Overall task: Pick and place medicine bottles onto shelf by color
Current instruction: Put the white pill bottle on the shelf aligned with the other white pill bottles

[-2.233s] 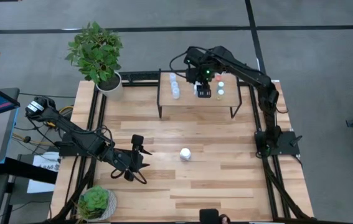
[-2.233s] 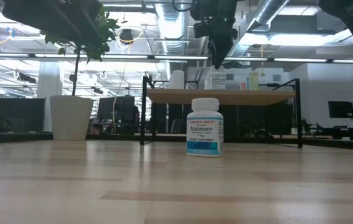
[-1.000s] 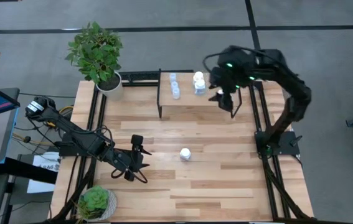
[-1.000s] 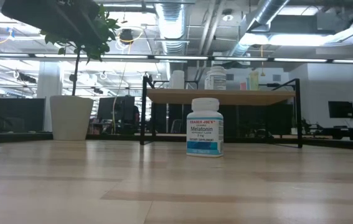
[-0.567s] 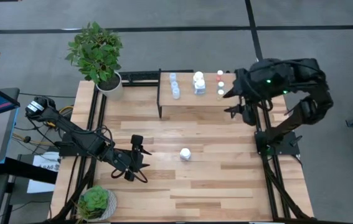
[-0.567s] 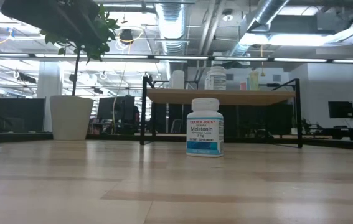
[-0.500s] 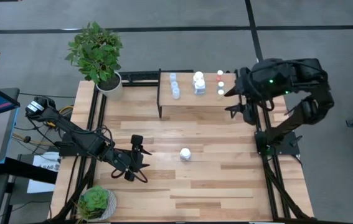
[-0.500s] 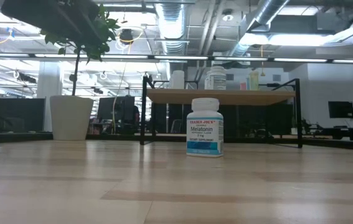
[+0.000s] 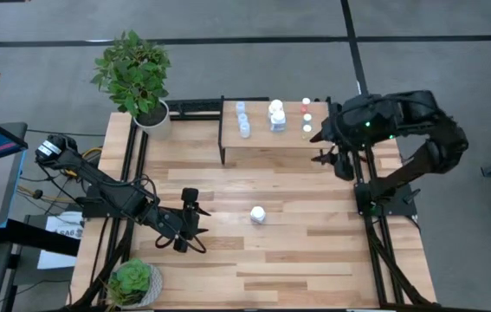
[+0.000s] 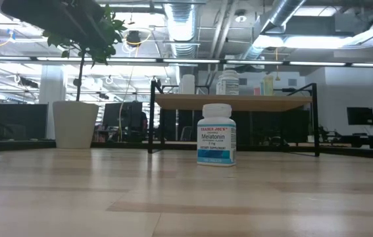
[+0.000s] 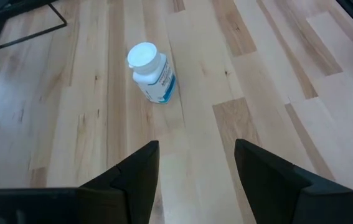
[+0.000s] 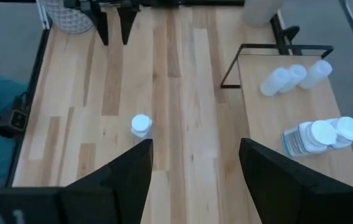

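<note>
The right gripper [image 9: 330, 159] hangs with fingers spread and empty at the shelf's [image 9: 262, 141] right end, upper right. The left gripper [image 9: 202, 227], also parted, waits lower left. One white bottle [image 9: 258, 214] stands mid-frame on the striped wooden table [image 9: 314, 251]; others line the shelf.

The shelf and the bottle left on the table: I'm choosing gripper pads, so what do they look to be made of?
The shelf looks like a light wood board, matte with faint grain, on thin black legs, probably metal. The bottle seems to be white plastic, smooth and slightly glossy, with a ribbed cap and a printed paper or film label.
</note>
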Robot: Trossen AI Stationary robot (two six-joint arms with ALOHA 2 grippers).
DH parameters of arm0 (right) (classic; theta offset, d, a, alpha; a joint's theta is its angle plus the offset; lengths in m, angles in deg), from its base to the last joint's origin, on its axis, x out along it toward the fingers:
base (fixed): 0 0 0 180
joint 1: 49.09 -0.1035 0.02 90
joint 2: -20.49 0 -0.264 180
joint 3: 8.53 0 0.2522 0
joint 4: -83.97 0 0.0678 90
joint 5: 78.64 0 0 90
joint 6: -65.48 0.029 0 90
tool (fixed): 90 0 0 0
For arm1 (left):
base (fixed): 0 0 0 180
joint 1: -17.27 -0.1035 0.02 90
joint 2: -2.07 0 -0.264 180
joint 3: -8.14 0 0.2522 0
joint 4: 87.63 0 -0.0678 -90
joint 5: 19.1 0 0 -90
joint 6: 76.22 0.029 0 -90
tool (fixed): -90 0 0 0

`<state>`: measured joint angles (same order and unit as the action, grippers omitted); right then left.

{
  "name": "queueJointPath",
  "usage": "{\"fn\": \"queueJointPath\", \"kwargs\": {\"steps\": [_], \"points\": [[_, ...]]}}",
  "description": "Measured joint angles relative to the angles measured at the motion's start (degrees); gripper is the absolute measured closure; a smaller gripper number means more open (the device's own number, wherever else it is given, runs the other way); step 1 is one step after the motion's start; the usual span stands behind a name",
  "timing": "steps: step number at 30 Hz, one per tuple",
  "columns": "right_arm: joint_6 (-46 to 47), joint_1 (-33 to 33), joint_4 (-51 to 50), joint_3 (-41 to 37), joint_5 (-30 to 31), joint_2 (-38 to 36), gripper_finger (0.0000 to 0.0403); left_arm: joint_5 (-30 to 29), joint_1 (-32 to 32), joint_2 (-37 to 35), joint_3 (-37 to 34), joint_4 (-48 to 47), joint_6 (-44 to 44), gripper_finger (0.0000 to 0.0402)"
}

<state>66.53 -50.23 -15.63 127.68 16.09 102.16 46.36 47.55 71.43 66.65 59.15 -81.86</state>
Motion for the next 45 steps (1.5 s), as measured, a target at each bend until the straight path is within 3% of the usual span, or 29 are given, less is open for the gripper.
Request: {"fn": "queueJointPath", "kwargs": {"steps": [6, 11, 23, 31, 45], "points": [[2.50, 0.17, 9.77, -23.06, 1.88, -10.73, 0.0143, -0.02, 0.00, 0.01, 0.00, -0.07, 0.00, 0.0203], [8.20, -0.73, 18.66, -37.50, 1.79, -19.88, 0.0143, -0.06, 0.00, 0.01, 0.00, 0.00, -0.59, 0.0203], [16.56, -6.68, 31.28, -57.28, 2.73, -29.27, 0.0143, -0.13, 0.00, 0.02, 0.00, 0.01, -1.11, 0.0203], [16.59, -7.85, 51.58, -66.10, 3.67, -26.63, 0.0143, -0.11, 0.00, 0.02, 0.00, -0.05, -1.16, 0.0203], [7.00, -8.58, 60.65, -66.48, 2.82, -11.54, 0.0143, -0.43, -1.54, 0.02, -0.02, 5.64, 1.98, 0.0203]]}}
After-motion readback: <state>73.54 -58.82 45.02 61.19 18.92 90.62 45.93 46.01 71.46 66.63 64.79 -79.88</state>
